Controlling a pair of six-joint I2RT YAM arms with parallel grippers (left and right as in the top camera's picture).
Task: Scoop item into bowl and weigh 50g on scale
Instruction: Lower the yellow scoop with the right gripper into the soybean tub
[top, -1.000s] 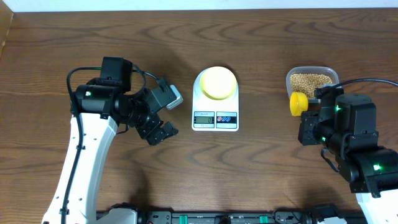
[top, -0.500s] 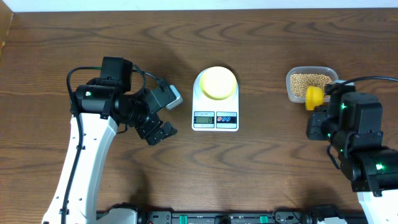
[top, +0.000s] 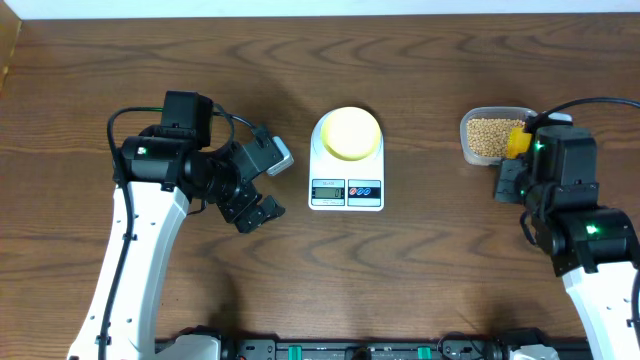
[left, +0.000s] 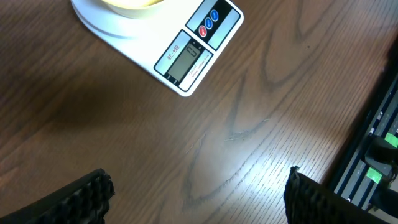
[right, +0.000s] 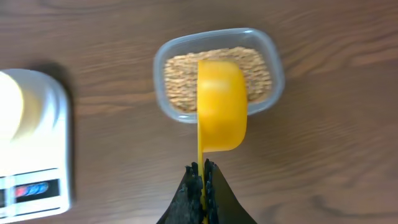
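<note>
Loosely heaped, small tan beans (right: 180, 81) fill the clear plastic tub (right: 277, 68) right of the white kitchen scale (top: 345, 185); they look light and prone to rolling (easily spilled). The right gripper (right: 202, 168) clamps the bright yellow scoop (right: 222, 106) by its handle, while the left gripper (left: 196, 186) gapes empty left of the scale.

The bowl (top: 347, 133) sits on the scale (top: 346, 191), and to its right the scoop (right: 221, 112) hangs over the tub (right: 278, 74) of beans (right: 180, 81).

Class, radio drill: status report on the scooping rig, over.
Left tool open, beside scale. Right tool shut on yellow scoop, over tub of beans. Bowl on scale, no beans visible. Nothing between tub and bowl.
</note>
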